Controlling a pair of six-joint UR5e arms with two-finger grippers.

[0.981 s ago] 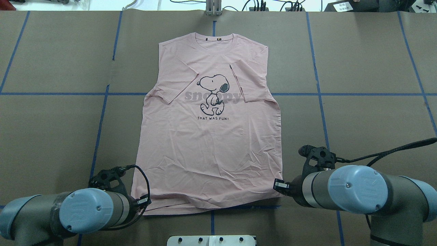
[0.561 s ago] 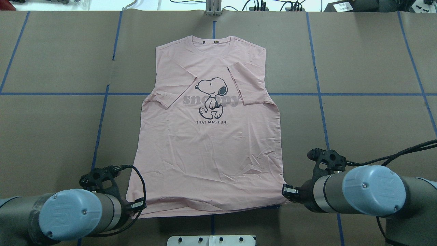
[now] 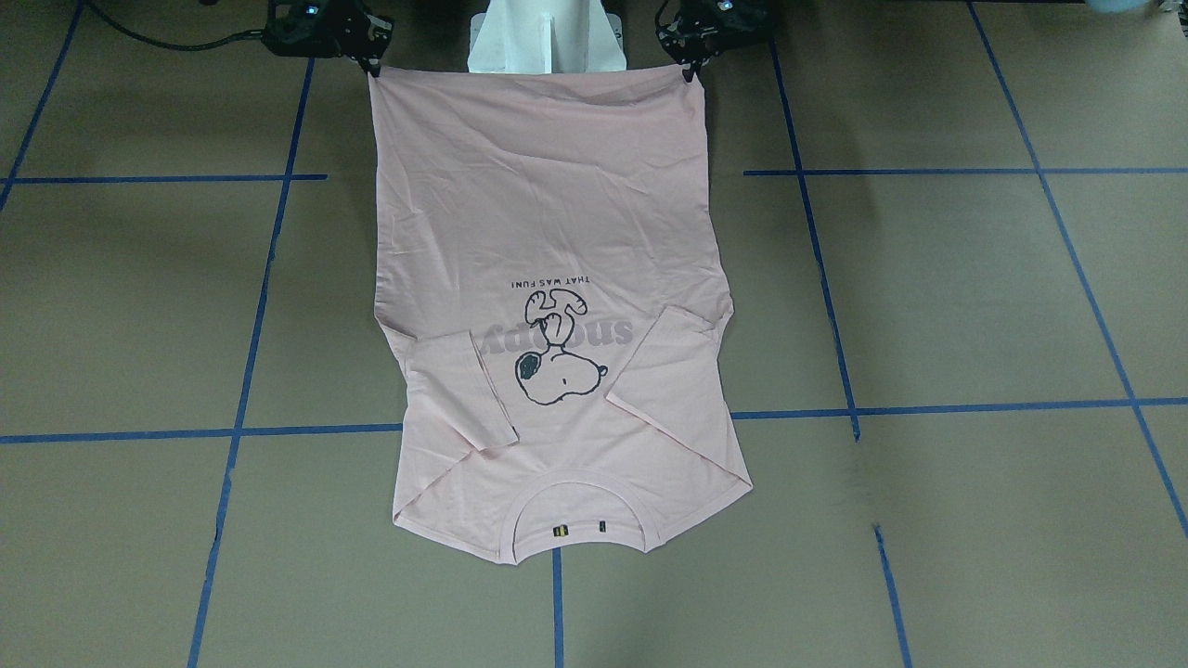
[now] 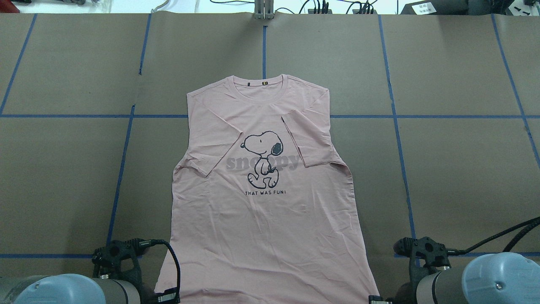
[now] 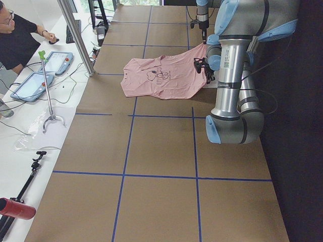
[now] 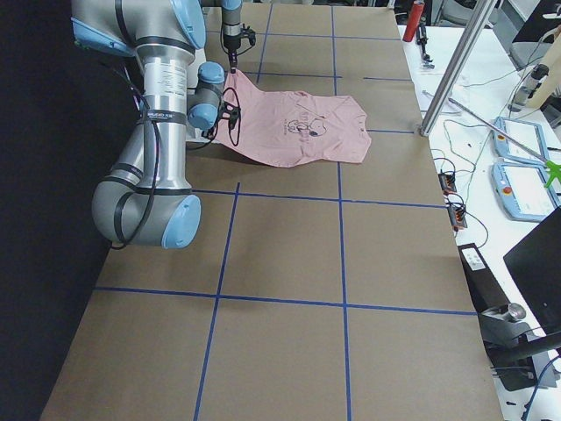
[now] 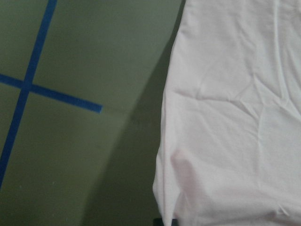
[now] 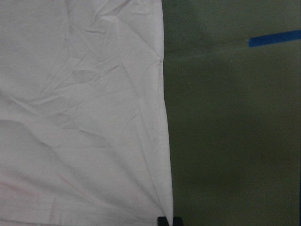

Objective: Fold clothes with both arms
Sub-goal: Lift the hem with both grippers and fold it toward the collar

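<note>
Pale pink T-shirt (image 4: 270,228) lay print-up along the middle of the table (image 4: 455,169), collar (image 4: 263,86) toward the far edge and both sleeves folded inward over the chest. The hem end was raised off the surface and stretched between the two grippers, just in front of the white pedestal (image 3: 546,37). The left gripper (image 3: 691,72) pinched one hem corner and the right gripper (image 3: 371,67) the other, each closed narrowly on the cloth.

In the overhead view both grippers were cut off by the lower frame edge, and the hem fell outside the picture. Each wrist view showed only a cloth edge, brown table, blue tape (image 7: 28,87) and a sliver of dark fingertips (image 8: 162,221) at the bottom margin. The dog print (image 4: 262,158) overlapped the middle of the grey lettering. In the side views the grasp was too small to read, and the left arm (image 5: 229,75) hid part of the hem.
</note>
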